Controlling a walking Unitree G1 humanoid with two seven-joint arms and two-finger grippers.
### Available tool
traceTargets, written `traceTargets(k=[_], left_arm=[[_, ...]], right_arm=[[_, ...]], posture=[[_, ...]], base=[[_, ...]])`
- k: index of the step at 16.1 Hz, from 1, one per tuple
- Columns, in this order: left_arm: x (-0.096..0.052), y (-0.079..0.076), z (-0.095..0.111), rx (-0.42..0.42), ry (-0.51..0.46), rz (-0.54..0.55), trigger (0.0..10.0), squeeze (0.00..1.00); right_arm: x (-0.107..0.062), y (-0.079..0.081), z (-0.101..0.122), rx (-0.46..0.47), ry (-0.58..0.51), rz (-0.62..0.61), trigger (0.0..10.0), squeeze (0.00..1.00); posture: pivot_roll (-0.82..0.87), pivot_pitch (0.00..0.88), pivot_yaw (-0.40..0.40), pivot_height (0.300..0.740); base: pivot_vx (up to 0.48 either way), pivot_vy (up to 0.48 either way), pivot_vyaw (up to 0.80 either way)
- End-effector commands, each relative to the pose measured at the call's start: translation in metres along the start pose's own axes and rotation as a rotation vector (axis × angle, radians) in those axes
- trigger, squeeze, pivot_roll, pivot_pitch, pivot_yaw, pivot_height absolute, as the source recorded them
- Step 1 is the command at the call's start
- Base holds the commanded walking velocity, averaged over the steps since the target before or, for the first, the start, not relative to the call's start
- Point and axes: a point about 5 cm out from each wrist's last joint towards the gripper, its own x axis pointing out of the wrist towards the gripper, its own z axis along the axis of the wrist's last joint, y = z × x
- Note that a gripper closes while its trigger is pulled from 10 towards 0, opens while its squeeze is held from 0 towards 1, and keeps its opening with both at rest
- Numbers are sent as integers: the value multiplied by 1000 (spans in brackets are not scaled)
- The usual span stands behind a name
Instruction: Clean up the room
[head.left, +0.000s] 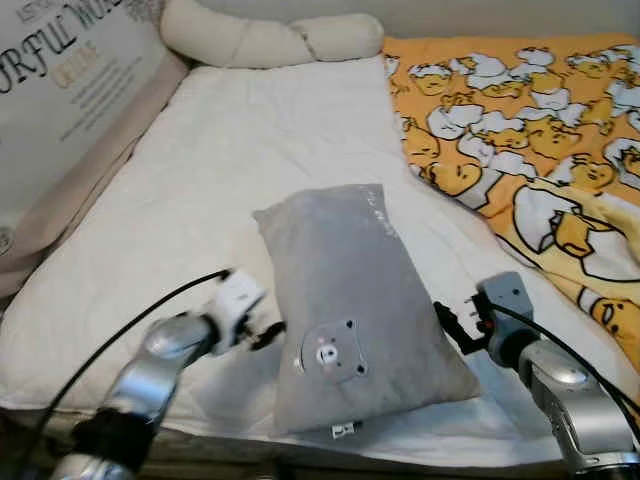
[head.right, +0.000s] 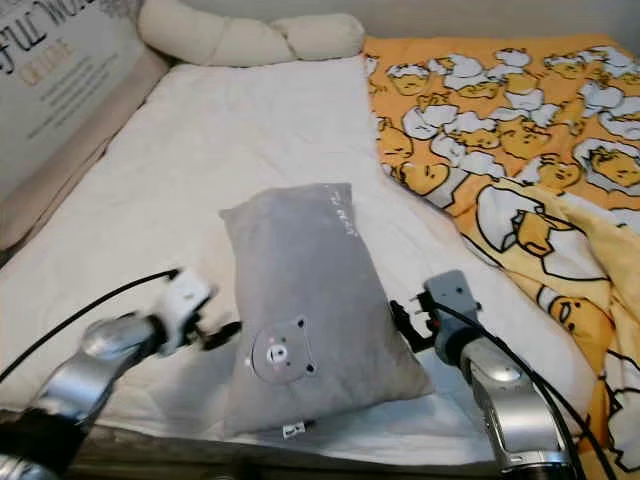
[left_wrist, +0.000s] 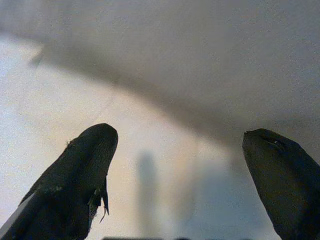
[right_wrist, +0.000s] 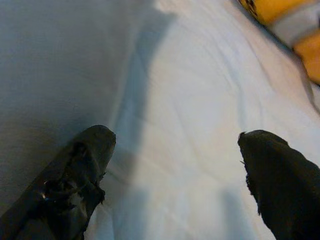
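We see the grey pillow (head.left: 352, 305) lying flat near the front edge of the bed (head.left: 200, 190), on its white sheet, bear patch facing up. Our left gripper (head.left: 268, 335) sits just beside the pillow's left edge, jaws spread wide and holding nothing. Our right gripper (head.left: 447, 322) sits at the pillow's right edge, jaws likewise wide apart and empty. An orange duck-print blanket (head.left: 520, 120) covers the bed's right side. A cream bolster (head.left: 270, 40) lies along the head, and a printed pillow (head.left: 60, 80) stands on the left.
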Motion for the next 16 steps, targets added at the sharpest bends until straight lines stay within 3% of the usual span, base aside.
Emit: traceTargets(k=[1,2,4,5,6,7,9,11,13,14,15,16], left_arm=[[-8,14,-10,-38,14,78,10000,1000],[-10,18,-12,-71,0,99,10000,1000],[-10,33,-12,-237,-76,172,10000,1000],[-10,35,-12,-271,-95,178,10000,1000],[-6,37,-9,-392,-157,168,10000,1000],[-3,36,-7,-460,-185,144,10000,1000],[12,21,-2,-753,-284,3,10000,1000],[17,13,-2,-825,-297,-47,10000,1000],[27,-10,1,-886,-283,-181,10000,1000],[33,-26,1,-857,-237,-256,10000,1000],[38,-36,0,-839,-190,-296,10000,957],[41,-44,-1,-825,-151,-333,10000,224]], right_arm=[[-2,-8,-8,83,12,-42,10000,1000],[-1,-11,-9,106,5,-59,10000,1000],[9,-29,-12,279,-24,-139,10000,1000],[11,-31,-12,318,-34,-134,10000,1000],[19,-27,-9,436,-47,-28,10000,1000],[22,-23,-5,470,-60,45,10000,1000],[36,-16,6,633,-107,222,10000,1000],[39,-13,9,682,-119,261,10000,1000],[41,5,14,727,-120,408,10000,1000],[42,18,10,696,-80,484,10000,969],[43,27,7,671,-48,527,10000,408],[46,32,2,650,-17,541,10000,0]], posture=[[1,0,103,740],[1,0,103,740],[3,0,102,740],[3,0,102,740],[5,0,101,740],[10,0,98,740],[14,0,91,740],[21,0,83,740],[24,0,74,740],[26,0,72,740],[27,0,71,740],[26,0,71,740]], base=[[0,0,0],[0,0,0],[0,0,0],[0,0,0],[0,0,0],[0,0,0],[0,0,0],[0,0,0],[0,0,0],[0,0,0],[0,0,0],[0,0,0]])
